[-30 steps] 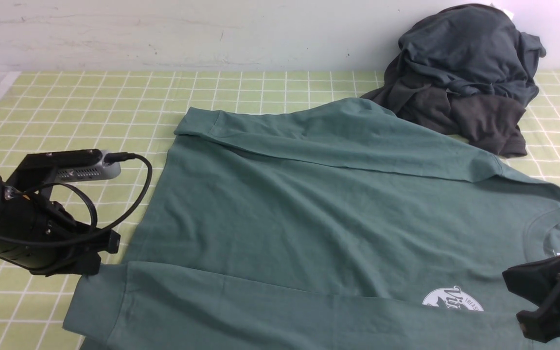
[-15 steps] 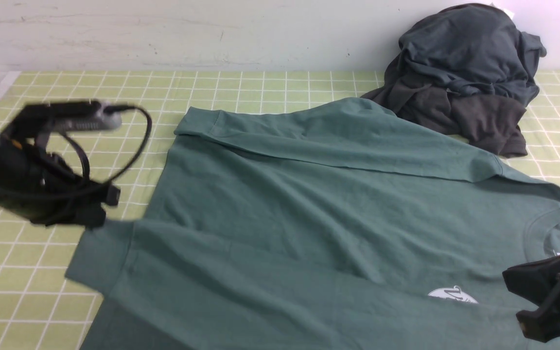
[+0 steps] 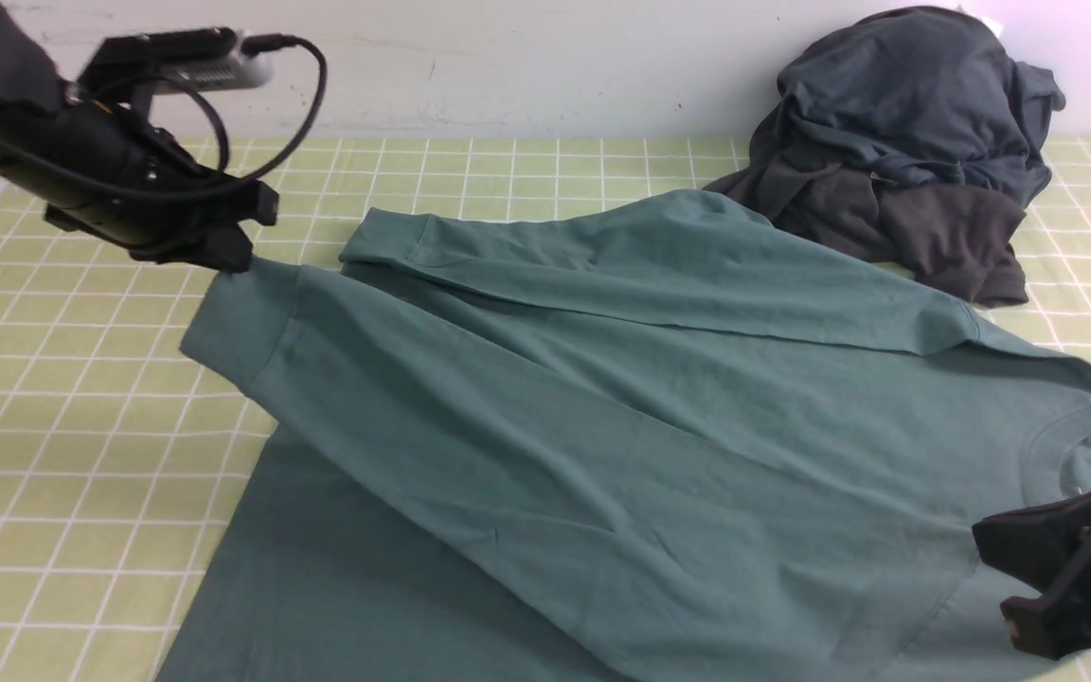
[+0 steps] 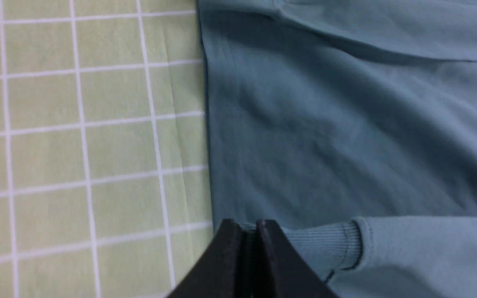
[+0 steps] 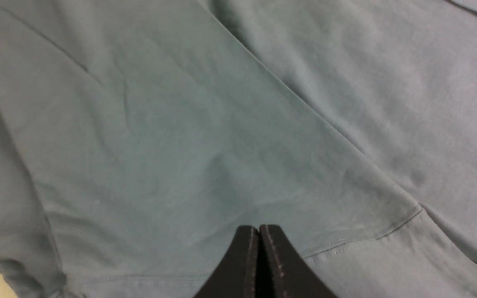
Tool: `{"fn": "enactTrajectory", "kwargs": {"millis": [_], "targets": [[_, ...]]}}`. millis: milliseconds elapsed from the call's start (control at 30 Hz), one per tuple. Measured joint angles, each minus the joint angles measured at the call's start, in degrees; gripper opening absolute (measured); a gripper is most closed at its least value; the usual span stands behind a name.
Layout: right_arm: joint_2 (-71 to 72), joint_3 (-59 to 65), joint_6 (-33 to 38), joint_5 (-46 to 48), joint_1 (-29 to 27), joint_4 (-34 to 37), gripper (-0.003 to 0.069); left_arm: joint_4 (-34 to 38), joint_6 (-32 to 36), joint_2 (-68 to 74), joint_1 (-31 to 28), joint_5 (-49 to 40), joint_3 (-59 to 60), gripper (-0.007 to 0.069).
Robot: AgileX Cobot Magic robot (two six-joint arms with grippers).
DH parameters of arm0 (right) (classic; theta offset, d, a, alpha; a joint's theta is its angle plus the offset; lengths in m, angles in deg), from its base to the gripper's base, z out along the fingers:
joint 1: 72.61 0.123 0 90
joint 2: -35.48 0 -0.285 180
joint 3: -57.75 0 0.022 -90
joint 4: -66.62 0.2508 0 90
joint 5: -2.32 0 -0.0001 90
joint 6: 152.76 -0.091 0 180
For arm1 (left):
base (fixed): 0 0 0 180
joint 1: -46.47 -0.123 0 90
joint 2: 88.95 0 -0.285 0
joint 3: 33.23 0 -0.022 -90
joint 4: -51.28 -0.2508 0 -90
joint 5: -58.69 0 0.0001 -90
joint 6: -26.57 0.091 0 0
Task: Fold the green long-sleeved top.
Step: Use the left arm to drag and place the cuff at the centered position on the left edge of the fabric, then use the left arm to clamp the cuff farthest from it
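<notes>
At the far left, the left end effector [image 3: 228, 256] is now seen high over the counter [image 3: 62, 455]. A second ago it sat low at the near left, and half a second ago it had been raised only partway. The ribbed cuff [image 3: 238, 317] of the near sleeve [image 3: 470, 445] has been carried up with it. That sleeve, formerly laid along the near edge, is now drawn diagonally across the body of the green long-sleeved top [image 3: 697, 398]. The white chest print seen earlier is now covered by it. In the left wrist view the end effector [image 4: 249, 225] is clenched, with the cuff [image 4: 321, 244] pinched between its fingers.

The top is spread across the middle and right of the counter. Its far sleeve [image 3: 678, 265] is folded along the far edge, unchanged. A heap of dark garments [image 3: 905, 142] lies at the far right, touching the top's far edge.

At the near right, the right end effector [image 3: 995, 583] has barely shifted beside the collar [image 3: 1062, 455]. In the right wrist view its fingers [image 5: 246, 248] are pressed together at the shoulder seam. Whether any cloth is caught between them cannot be told.
</notes>
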Motion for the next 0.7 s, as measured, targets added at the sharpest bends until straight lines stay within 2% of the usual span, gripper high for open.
{"fn": "enactTrajectory", "kwargs": {"millis": [167, 433, 533, 700], "targets": [[0.00, 0.00, 0.05, -0.06, 0.00, 0.34, -0.0014, -0.06, 0.78, 12.08, 0.00, -2.76, -10.37, 0.0065], [0.00, 0.00, 0.84, -1.70, 0.00, 0.51, -0.0014, 0.52, 0.86, 25.72, 0.16, -1.90, -27.54, 0.0269], [-0.05, 0.00, 1.39, -3.61, 0.00, 0.58, -0.0014, 0.43, 0.09, 29.42, 0.72, -0.44, -32.64, 0.0298], [-0.05, 0.00, 1.59, -7.30, 0.00, 1.19, -0.0014, 0.26, -2.35, 34.17, 2.28, 3.07, -36.10, 0.0304]]}}
